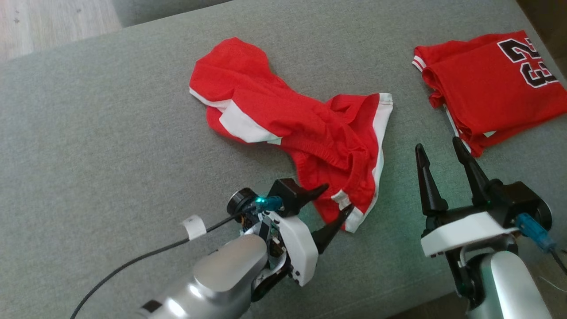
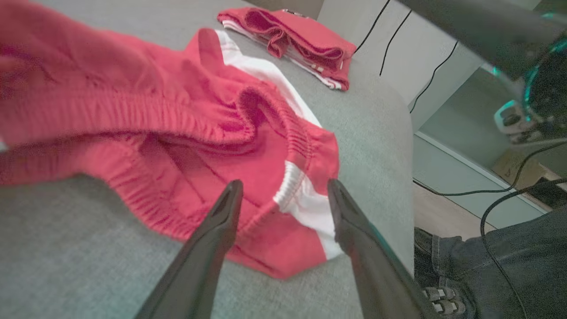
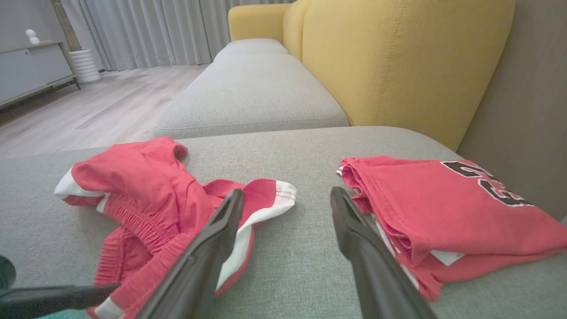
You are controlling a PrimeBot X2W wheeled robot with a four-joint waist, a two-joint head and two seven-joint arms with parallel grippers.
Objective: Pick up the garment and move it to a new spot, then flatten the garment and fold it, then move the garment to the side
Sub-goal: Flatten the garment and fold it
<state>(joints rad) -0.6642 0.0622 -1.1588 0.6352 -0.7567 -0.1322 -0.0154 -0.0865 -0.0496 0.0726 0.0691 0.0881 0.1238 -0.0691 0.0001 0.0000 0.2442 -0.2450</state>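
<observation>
garment: 1 pair of red shorts (image 1: 305, 133) with white side stripes, lying crumpled near the middle of the grey cushion (image 1: 110, 133). my left gripper (image 1: 339, 197) is at the shorts' near edge, its 2 fingers spread wide on either side of the white-striped waistband corner; nothing is clamped. my right gripper (image 1: 437, 144) also stands wide and empty over bare cushion, between the shorts and a folded red jersey (image 1: 491, 84) marked 23 at the far right.

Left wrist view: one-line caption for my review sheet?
Open left gripper poised at waistband corner of crumpled red shorts on grey cushion; folded red jersey beyond.
</observation>
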